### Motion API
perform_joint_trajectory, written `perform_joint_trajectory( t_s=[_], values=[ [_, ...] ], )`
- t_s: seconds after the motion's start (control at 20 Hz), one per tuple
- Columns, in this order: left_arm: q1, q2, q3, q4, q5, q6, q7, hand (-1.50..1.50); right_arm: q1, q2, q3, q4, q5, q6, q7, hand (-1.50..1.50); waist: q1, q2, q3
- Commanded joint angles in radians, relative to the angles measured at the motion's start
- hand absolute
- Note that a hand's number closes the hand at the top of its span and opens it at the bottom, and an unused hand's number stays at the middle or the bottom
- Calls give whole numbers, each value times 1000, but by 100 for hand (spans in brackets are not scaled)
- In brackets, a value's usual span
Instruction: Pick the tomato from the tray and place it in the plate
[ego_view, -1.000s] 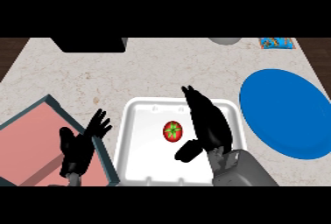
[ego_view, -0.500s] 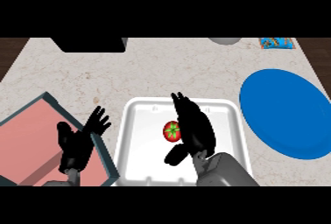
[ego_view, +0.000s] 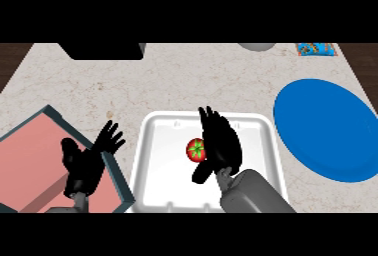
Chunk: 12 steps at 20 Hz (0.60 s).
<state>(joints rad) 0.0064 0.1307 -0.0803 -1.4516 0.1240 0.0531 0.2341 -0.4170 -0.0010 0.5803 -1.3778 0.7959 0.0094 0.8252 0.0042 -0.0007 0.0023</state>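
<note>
1. The tomato (ego_view: 195, 149) lies in the white tray (ego_view: 159, 150), near its middle, green stalk up.
2. The right hand (ego_view: 221, 145) is over the tray, just right of the tomato, its straight fingers pointing toward the tray's far edge and its thumb (ego_view: 202, 172) stretched out below the tomato. It is released and grasps nothing; whether its side touches the tomato cannot be told.
3. The left hand (ego_view: 87, 162) rests with spread fingers up over the right edge of a pink board with a dark rim (ego_view: 29, 155), left of the tray. It too is released.
4. The blue plate (ego_view: 325, 127) sits on the desk (ego_view: 170, 85) right of the tray, apart from it.
5. Along the desk's far edge are a black object (ego_view: 103, 50), a grey round thing (ego_view: 256, 46) and a small blue packet (ego_view: 315, 48).
</note>
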Motion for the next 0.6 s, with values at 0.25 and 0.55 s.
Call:
perform_joint_trajectory(
  t_s=[0.25,0.55],
  values=[
    [79,-9,-17,-123,-29,6,85,0,7,1,-6,91,-11,-20,-68,-150,1,0,-2],
    [6,2,32,11,-4,-48,0,0,-84,1,77,345,-47,-105,-192,150,5,2,-2]
  ],
)
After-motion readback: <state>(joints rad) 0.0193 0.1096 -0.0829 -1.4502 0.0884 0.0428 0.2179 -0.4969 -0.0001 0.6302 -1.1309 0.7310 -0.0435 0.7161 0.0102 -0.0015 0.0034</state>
